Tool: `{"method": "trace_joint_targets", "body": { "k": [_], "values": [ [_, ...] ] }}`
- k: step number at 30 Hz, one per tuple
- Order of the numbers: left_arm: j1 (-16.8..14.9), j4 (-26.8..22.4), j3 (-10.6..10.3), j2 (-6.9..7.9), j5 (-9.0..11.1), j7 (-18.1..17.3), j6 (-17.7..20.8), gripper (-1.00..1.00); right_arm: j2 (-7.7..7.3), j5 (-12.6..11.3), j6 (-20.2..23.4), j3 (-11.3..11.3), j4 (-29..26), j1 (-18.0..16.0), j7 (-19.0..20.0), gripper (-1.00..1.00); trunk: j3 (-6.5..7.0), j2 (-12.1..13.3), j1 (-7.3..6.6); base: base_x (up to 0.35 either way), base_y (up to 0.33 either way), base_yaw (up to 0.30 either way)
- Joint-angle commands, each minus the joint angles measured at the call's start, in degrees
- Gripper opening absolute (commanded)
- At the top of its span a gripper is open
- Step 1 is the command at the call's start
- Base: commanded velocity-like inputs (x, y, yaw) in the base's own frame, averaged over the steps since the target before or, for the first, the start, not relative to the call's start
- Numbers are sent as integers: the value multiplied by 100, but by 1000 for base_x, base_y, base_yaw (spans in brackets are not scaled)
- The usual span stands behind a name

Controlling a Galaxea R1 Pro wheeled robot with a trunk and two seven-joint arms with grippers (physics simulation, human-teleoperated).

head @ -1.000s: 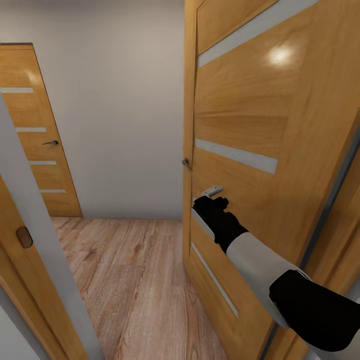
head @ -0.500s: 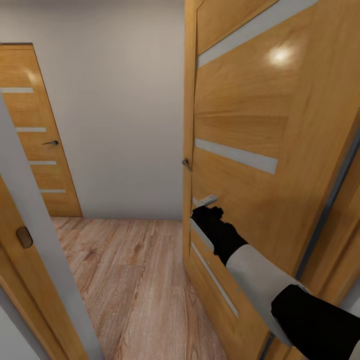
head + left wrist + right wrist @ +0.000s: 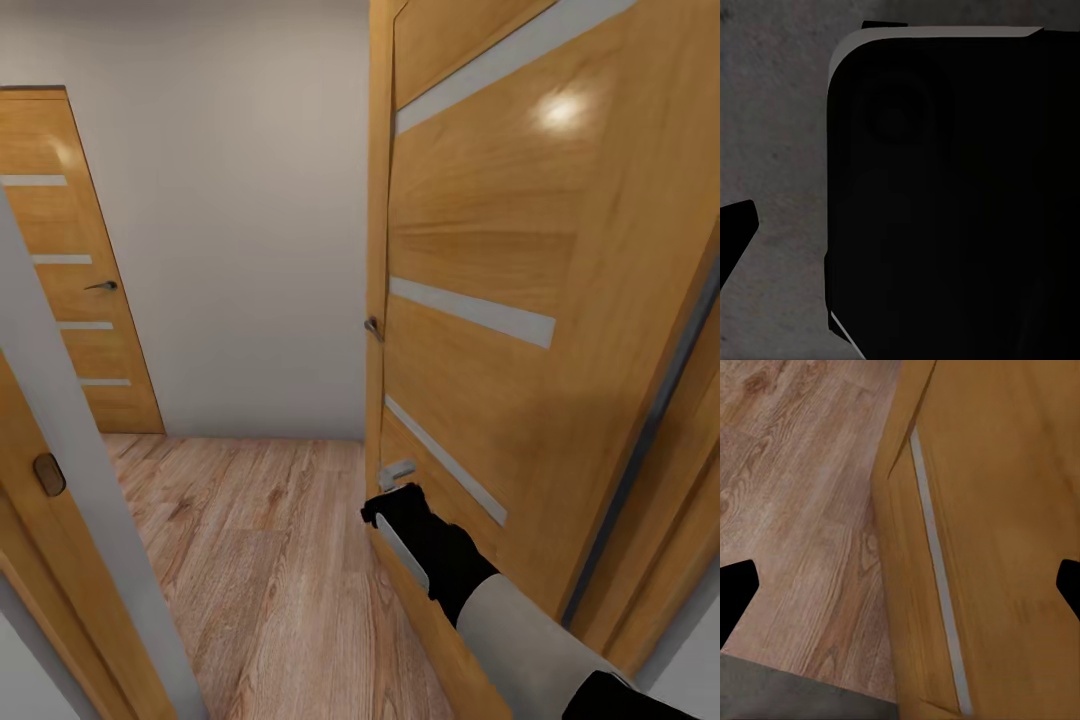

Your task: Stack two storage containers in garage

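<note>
Now the right gripper [image 3: 392, 500], fingers spread and holding nothing, has dropped lower along the open wooden door [image 3: 520, 250], beside its edge. Beyond lie the wood plank floor [image 3: 250, 560], a white wall [image 3: 230, 220] and another door [image 3: 70, 260]. Left gripper's state cannot be told.

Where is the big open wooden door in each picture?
Head view: the open door takes up the right half.
Right wrist view: the open door stands close ahead, crossed by its pale strip.
Left wrist view: a black shape over grey speckled ground.
Shared landmark: the wood plank floor beside the door's edge.
</note>
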Motion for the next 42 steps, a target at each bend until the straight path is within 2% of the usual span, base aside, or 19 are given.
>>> {"method": "trace_joint_targets", "body": {
  "k": [1,6,18,21,29,38,42],
  "values": [
    [-2,1,14,0,17,-3,-15,100,0,-56,-42,12,27,21,-4,100,-6,-3,0,0,0,0],
    [0,1,14,1,17,-2,-15,100,0,-56,-157,3,157,70,372,100,-6,-3,0,0,0,0],
    [1,1,14,1,19,-2,-15,100,0,-55,-296,4,220,254,576,100,-6,-3,0,0,0,0],
    [0,1,14,7,21,-4,-15,100,0,-35,-324,9,219,463,732,100,-6,-3,0,0,0,0],
    [1,1,14,8,25,-3,-15,100,0,-28,-499,10,248,566,784,100,-6,-3,0,0,0,0],
    [0,1,14,8,26,-1,-15,100,0,-4,-683,10,582,570,794,100,-6,-3,0,0,0,0],
    [-2,1,14,8,30,-3,-8,100,0,18,-991,10,841,569,796,100,-6,-3,0,62,0,0]
  ]
}}
